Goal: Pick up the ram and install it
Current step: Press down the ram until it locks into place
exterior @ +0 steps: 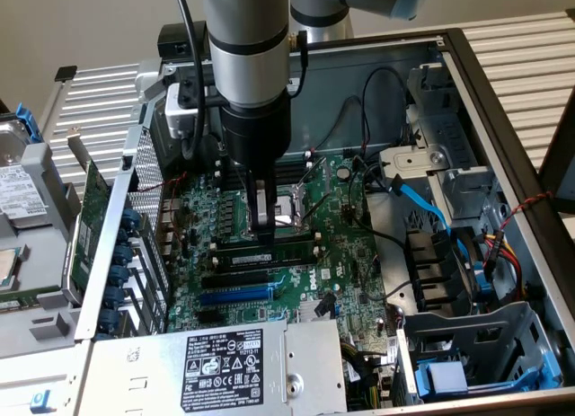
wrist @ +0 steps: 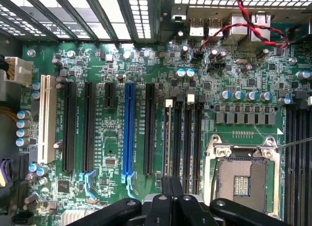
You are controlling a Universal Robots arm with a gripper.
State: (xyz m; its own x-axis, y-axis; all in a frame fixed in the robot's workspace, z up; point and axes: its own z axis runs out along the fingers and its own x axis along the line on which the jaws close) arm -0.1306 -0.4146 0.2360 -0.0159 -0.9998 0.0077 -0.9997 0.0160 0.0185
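The ram (exterior: pixel 269 252) is a long narrow green stick standing on edge in a black memory slot, just in front of the CPU socket (exterior: pixel 289 209). My gripper (exterior: pixel 263 231) comes straight down onto it with its fingers shut together, tips at the stick's top edge near its middle. In the wrist view the gripper (wrist: pixel 171 183) points along the outermost memory slot, where the ram (wrist: pixel 167 138) shows edge-on as a thin line. Whether the tips grip the stick or only rest on it I cannot tell.
The open computer case (exterior: pixel 503 155) surrounds the motherboard (wrist: pixel 112 153). A blue expansion slot (wrist: pixel 128 131) and black slots lie beside the memory slots. A blue cable (exterior: pixel 422 205), a power supply (exterior: pixel 260 362) and a drive cage (exterior: pixel 476 353) crowd the board's edges.
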